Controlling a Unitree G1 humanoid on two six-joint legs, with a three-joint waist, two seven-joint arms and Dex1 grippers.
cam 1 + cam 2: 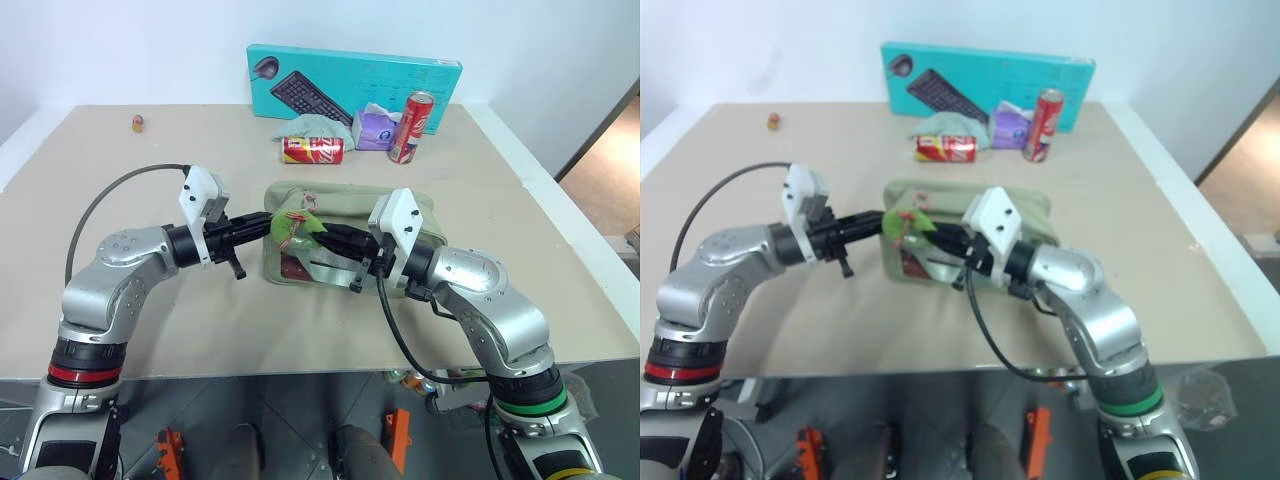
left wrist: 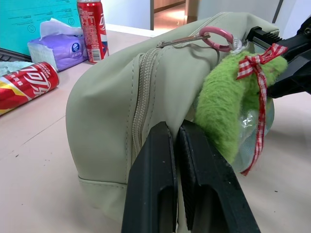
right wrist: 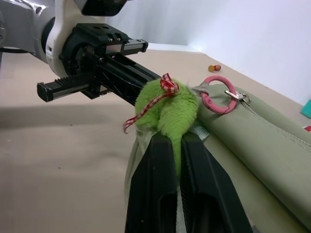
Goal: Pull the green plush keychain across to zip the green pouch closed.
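The green pouch (image 1: 345,198) lies in the middle of the table, its zipper (image 2: 141,92) running over the top. The green plush keychain (image 1: 292,226), lime plush with a red checked ribbon, hangs from a pink ring (image 3: 217,93) on the zipper pull at the pouch's left end. My right gripper (image 3: 177,141) reaches in from the right over the pouch and is shut on the plush. My left gripper (image 2: 177,138) comes from the left and is shut on the fabric of the pouch's left end, close beside the plush.
At the back stand a teal keyboard box (image 1: 350,80), an upright red can (image 1: 412,126), a purple tissue pack (image 1: 375,128), a lying red can (image 1: 313,150) and a pale mint cloth (image 1: 318,124). A small object (image 1: 137,123) sits far back left.
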